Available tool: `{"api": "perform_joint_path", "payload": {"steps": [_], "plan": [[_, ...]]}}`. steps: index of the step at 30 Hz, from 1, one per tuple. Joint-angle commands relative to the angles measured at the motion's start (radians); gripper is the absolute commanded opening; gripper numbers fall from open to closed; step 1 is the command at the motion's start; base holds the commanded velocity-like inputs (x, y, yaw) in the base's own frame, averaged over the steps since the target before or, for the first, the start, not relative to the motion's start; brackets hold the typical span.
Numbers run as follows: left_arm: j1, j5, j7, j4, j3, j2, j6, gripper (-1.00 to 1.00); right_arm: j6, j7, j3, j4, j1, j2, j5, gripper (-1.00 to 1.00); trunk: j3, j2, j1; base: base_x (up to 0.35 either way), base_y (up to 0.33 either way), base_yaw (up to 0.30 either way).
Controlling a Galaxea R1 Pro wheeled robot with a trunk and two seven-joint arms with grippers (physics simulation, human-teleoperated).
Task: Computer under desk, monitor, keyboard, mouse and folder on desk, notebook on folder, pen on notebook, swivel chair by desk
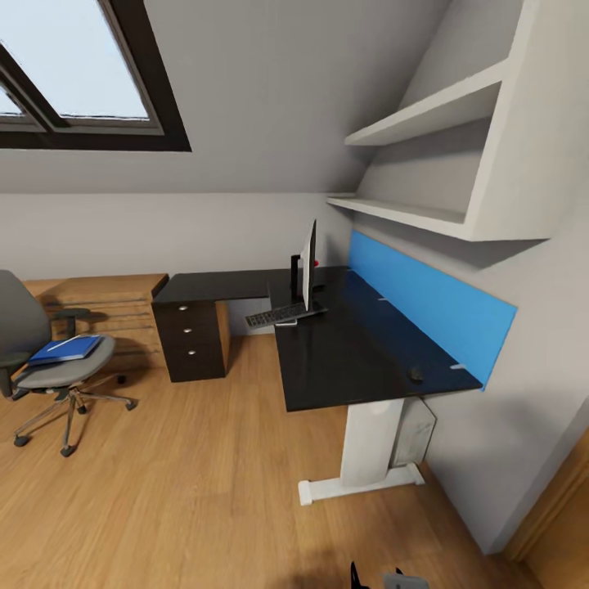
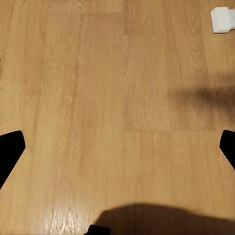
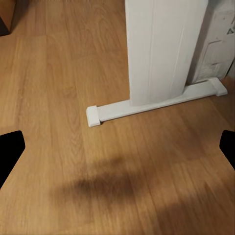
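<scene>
Left end effector (image 2: 117,149): fingers spread wide, nothing between them, only bare wood floor (image 2: 98,88) beneath. A white foot end (image 2: 223,19) of the desk leg sits at one corner of that wrist view.

Right end effector (image 3: 117,149): fingers likewise spread wide and empty, over the floor just short of the white leg (image 3: 159,49) and its flat foot bar.

From the head view we note the surface (image 1: 360,352), a glossy black L-shaped top against the wall with a blue back panel (image 1: 425,303). The monitor (image 1: 308,266) stands upright near the inner corner of the L, seen nearly edge-on. The keyboard (image 1: 278,314) lies at the front edge just beside the monitor's base, one end overhanging the edge. The mouse (image 1: 416,375) sits near the surface's near end, close to the wall edge, well apart from the keyboard. A pale computer case (image 1: 414,433) stands under the surface behind the white leg.

The swivel chair (image 1: 57,372) stands well apart from the surface, past the black drawer unit (image 1: 195,337). The folder (image 1: 67,349) lies on its seat, with the pen (image 1: 64,343) lying on the folder.
</scene>
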Motion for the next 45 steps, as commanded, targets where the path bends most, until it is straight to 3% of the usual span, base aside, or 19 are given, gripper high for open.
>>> {"api": "perform_joint_path", "payload": {"steps": [1,10,19,36,42,45], "plan": [[-0.001,0.007,0.005,0.001,-0.009,0.000,-0.003,1.00,-0.004,0.000,0.001,0.002,-0.001,0.000,-0.004,1.00,0.002,0.007,-0.004,0.000,0.000,0.000],[-0.001,0.008,0.006,0.001,-0.008,0.000,-0.004,1.00,-0.006,0.000,0.001,0.001,-0.001,-0.001,-0.005,1.00,0.030,0.070,-0.038,0.000,0.000,0.000],[-0.001,0.010,0.008,0.007,-0.007,0.001,-0.073,1.00,-0.010,0.000,0.001,-0.001,-0.001,-0.001,-0.005,1.00,0.059,0.133,-0.073,0.000,0.000,0.000],[-0.001,0.012,0.009,0.012,-0.006,0.002,-0.083,1.00,-0.014,0.000,0.001,-0.007,-0.001,-0.003,-0.005,1.00,0.112,0.252,-0.138,0.000,0.000,0.000],[-0.001,0.012,0.010,0.012,-0.006,0.002,-0.083,1.00,-0.016,-0.005,-0.002,-0.047,-0.001,-0.006,-0.005,1.00,0.131,0.294,-0.161,0.000,0.000,0.000],[-0.001,0.012,0.010,0.012,-0.006,0.002,-0.083,1.00,-0.007,-0.010,-0.007,-0.139,-0.001,-0.026,-0.013,1.00,0.140,0.315,-0.173,0.000,0.000,0.000]]}}
